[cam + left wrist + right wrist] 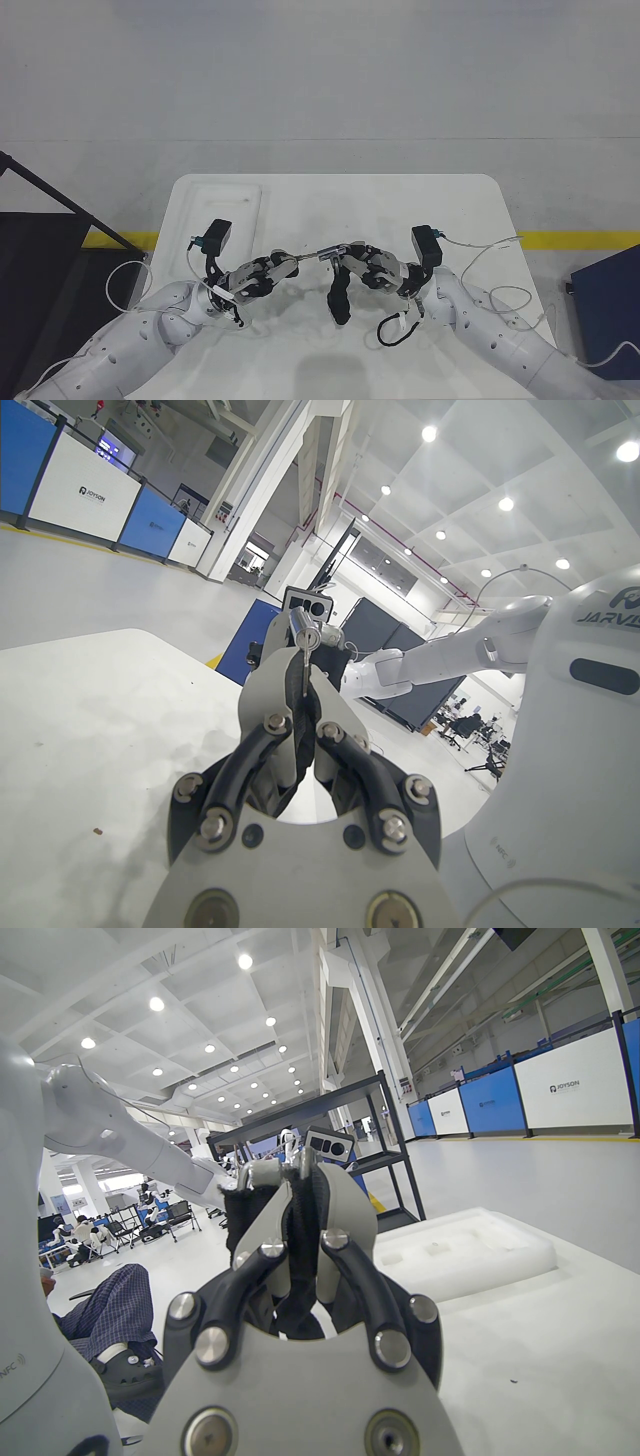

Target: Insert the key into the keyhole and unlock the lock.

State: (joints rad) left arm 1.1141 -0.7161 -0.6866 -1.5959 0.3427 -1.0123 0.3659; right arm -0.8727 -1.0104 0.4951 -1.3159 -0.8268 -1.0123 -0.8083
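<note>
We judge the task to be mid-insertion. The left gripper (303, 682) is clamped on the key (305, 672), whose blade runs straight out past its fingertips to the slot in the lock (307, 635). The tip sits at or just inside the keyhole. Much of the blade is bare, so seating looks incomplete, and we see no sign of a turn. The right gripper (300, 1188) is closed around the lock (264, 1176), holding it just ahead of its own fingertips and facing the key. In the top view both grippers meet nose to nose above the table (450, 205), with the lock's black cable (340, 298) hanging below the right gripper (352, 258). Pushing home and turning remain. We can make out no writing on the key or lock. The partition panels (82, 497) far behind the left gripper carry a printed logo.
</note>
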